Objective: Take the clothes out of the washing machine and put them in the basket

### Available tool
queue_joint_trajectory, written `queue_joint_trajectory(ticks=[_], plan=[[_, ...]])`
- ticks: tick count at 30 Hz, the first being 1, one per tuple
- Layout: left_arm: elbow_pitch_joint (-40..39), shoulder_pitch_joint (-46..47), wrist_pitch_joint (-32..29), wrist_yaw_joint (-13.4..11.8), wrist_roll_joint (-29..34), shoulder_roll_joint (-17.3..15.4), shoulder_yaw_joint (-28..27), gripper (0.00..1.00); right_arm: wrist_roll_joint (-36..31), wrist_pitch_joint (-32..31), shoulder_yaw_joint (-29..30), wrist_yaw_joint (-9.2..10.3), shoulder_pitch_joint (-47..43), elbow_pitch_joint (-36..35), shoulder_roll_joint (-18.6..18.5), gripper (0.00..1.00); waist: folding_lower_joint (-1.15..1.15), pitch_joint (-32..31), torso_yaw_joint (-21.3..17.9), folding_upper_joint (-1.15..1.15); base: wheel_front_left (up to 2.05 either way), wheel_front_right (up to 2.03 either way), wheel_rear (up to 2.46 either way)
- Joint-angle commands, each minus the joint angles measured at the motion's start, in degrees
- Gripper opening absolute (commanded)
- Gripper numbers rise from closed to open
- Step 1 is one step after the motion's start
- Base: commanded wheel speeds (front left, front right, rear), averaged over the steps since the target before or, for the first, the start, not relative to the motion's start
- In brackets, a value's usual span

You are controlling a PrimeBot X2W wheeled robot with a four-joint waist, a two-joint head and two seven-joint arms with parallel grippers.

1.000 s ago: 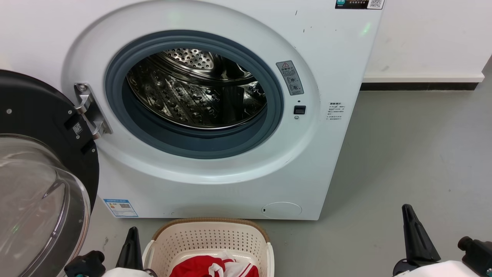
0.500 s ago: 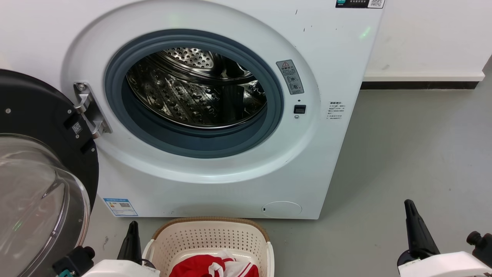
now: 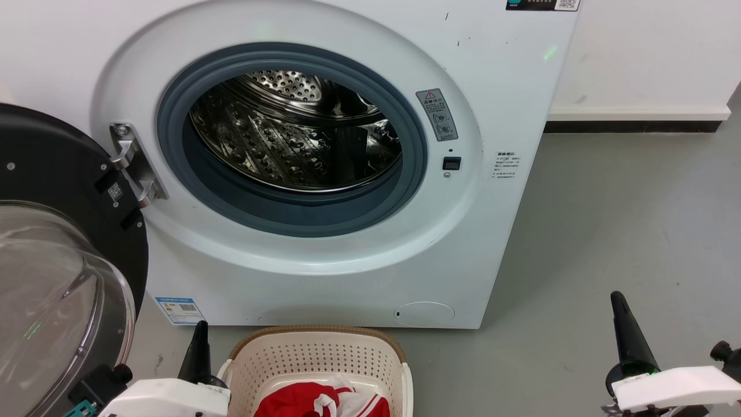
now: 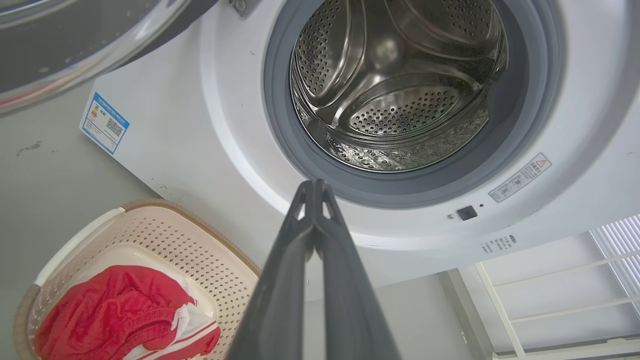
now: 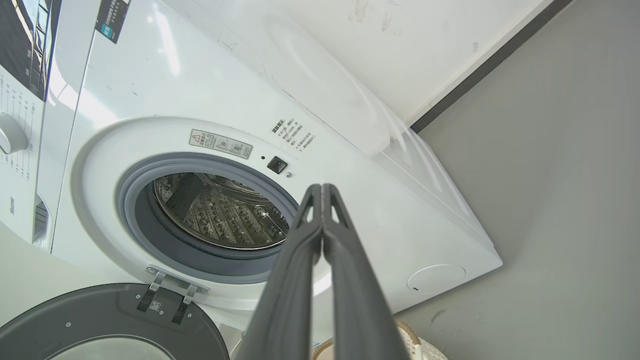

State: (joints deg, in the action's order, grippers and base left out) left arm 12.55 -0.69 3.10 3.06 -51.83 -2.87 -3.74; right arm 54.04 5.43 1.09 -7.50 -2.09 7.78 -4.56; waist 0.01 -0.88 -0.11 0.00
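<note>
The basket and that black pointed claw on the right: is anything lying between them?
No. In the head view, just bare grey floor stretches from the basket to the right gripper, whose fingers are pressed together.

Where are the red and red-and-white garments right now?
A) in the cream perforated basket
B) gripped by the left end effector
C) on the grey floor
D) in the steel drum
A: the red and red-and-white fabric garments lie inside the cream-white perforated plastic basket. The perforated steel drum shows bare metal, and the left end effector is shut on nothing.
</note>
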Motion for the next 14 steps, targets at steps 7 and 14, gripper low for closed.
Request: queue_joint_trajectory(ticks=[7, 14], plan=[[-0.24, 2.04, -1.31, 0.72, -5.25, -0.04, -0.46, 0.00, 5.40, -1.20, 0.36, 0.00, 2.18, 0.45, -0.49, 0.00, 0.00, 0.09, 0.01, 0.00, 0.00, 0.00, 0.00], [0.00, 2.80, -2.47, 1.24, -9.95, -0.03, -0.81, 0.00, 10.15, -2.34, 0.65, 0.00, 3.11, 1.17, -0.52, 0.00, 0.00, 0.19, 0.02, 0.00, 0.00, 0.00, 0.00]])
